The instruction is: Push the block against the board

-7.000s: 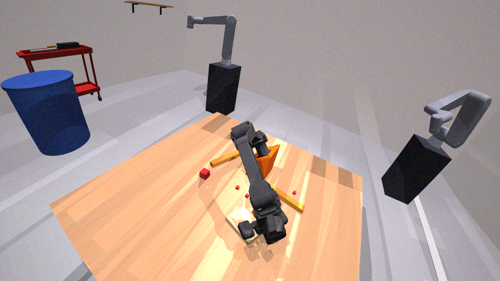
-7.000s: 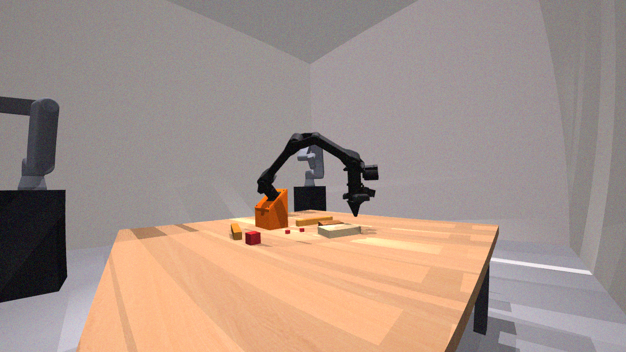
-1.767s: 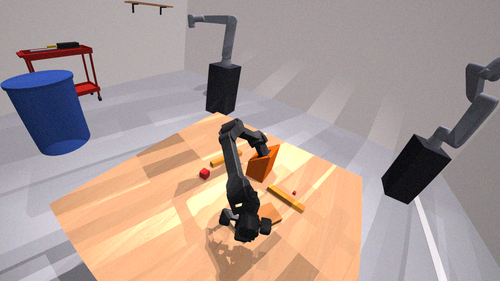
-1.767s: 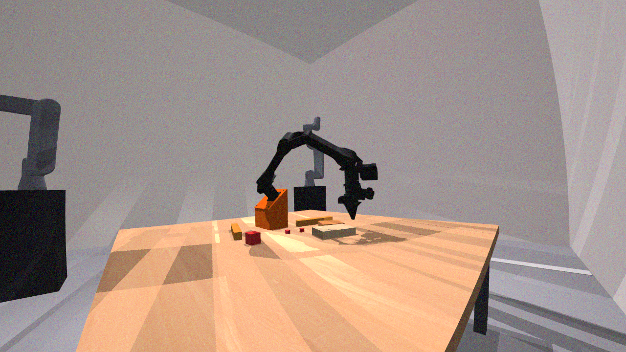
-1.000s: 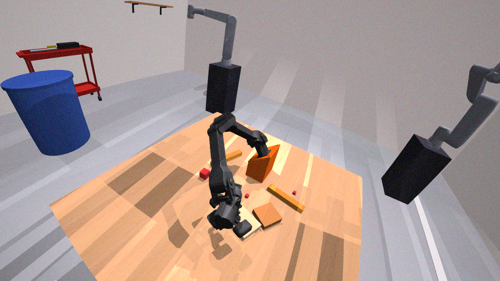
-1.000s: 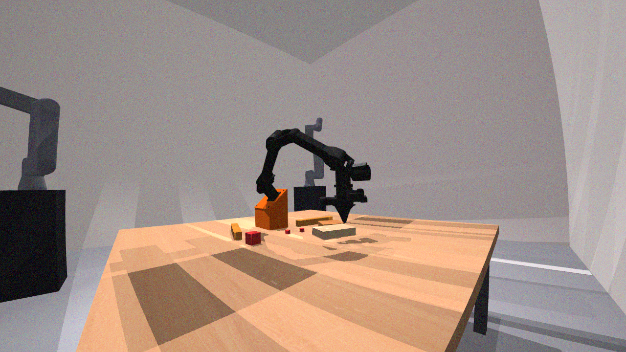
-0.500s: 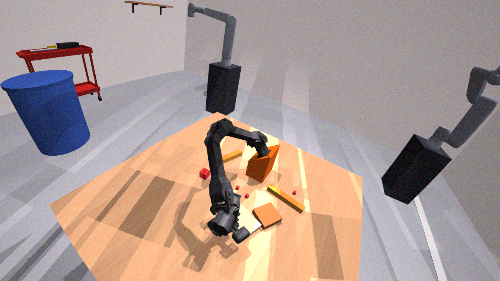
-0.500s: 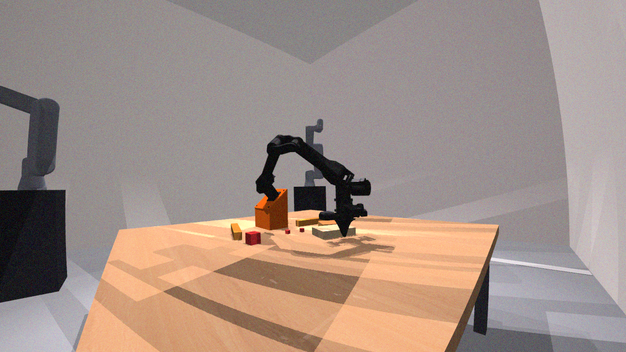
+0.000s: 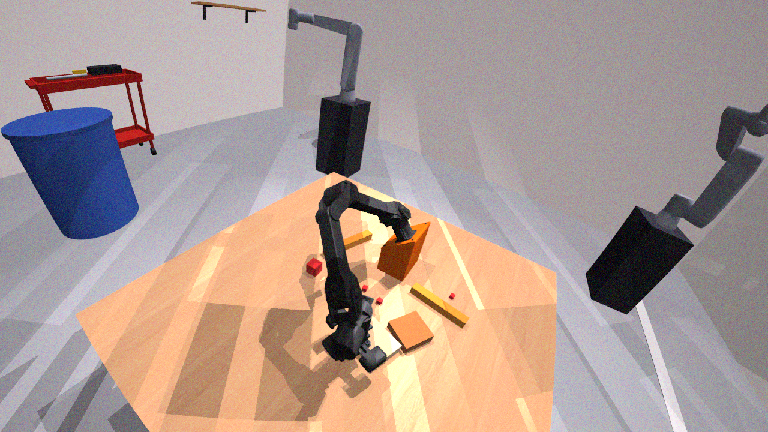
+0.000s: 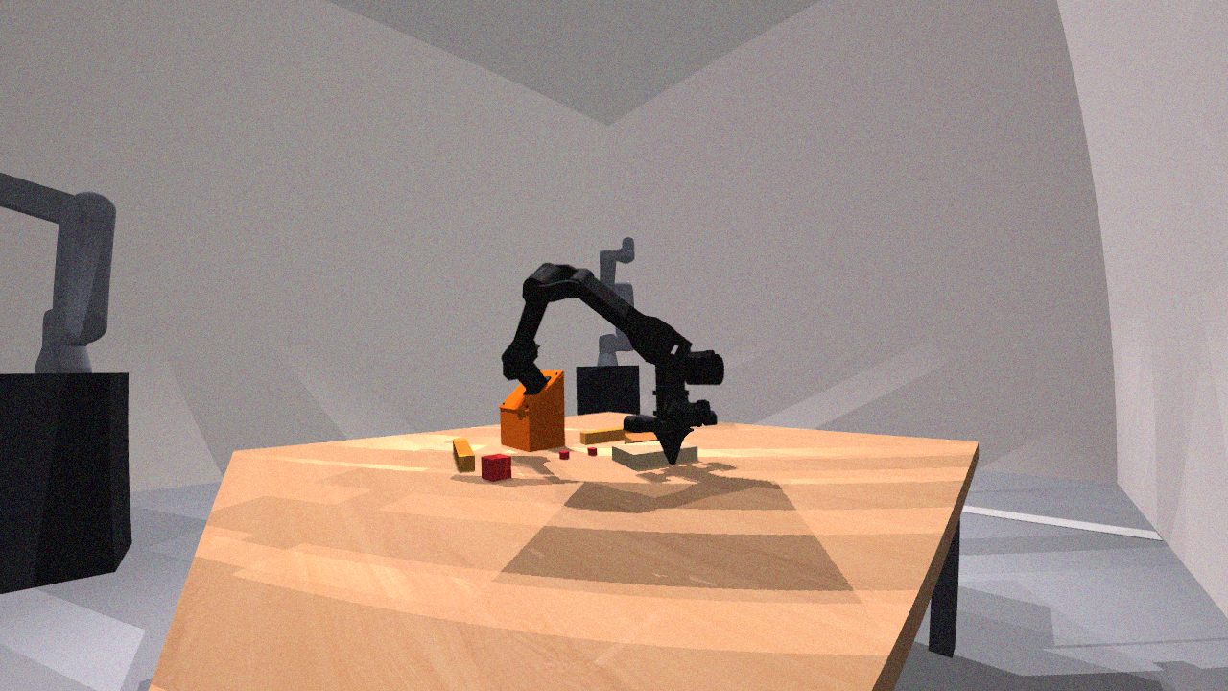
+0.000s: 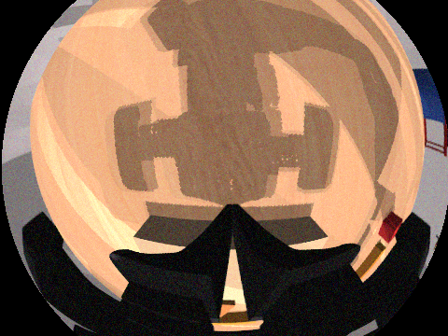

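Observation:
The square block is orange-brown and lies flat; in the exterior view it shows as a thin strip behind the board. The cream board lies flat beside it, partly hidden by the arm. The block and board are very close at the near corner in the top view; I cannot tell whether they touch. My gripper is shut with nothing between its fingertips. It points down, low at the board's long side away from the arm's base. Whether it touches the board is unclear.
An orange base stands behind. One yellow bar lies beyond the block, another yellow bar left of the base. A red cube and small red cubes lie on the table.

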Motion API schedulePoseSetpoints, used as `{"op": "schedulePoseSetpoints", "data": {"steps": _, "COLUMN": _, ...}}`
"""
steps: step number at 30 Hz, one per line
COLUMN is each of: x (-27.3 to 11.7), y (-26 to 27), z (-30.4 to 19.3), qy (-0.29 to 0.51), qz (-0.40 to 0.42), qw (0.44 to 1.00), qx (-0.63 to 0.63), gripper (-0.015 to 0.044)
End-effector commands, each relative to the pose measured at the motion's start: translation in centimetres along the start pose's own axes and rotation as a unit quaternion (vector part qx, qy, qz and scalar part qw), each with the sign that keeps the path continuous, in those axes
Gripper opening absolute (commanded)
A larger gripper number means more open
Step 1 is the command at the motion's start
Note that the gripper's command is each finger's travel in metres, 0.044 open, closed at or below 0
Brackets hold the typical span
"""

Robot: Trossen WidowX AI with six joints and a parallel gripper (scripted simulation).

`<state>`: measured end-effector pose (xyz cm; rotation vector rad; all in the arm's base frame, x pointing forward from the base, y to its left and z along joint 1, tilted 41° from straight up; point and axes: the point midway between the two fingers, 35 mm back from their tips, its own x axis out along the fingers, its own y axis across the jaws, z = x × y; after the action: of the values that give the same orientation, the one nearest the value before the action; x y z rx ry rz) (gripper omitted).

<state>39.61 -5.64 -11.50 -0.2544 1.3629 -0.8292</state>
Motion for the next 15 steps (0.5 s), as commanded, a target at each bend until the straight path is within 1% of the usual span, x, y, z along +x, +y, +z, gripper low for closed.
{"op": "schedulePoseSetpoints", "data": {"steps": 1, "x": 0.08, "y": -0.03, "z": -0.45, "qy": 0.001, "qz": -0.001, "qw": 1.0, "qx": 0.002, "gripper": 0.0}}
{"op": "schedulePoseSetpoints", "data": {"steps": 15, "x": 0.09, "y": -0.02, "z": -1.33, "qy": 0.001, "qz": -0.001, "qw": 1.0, "qx": 0.001, "gripper": 0.0}}
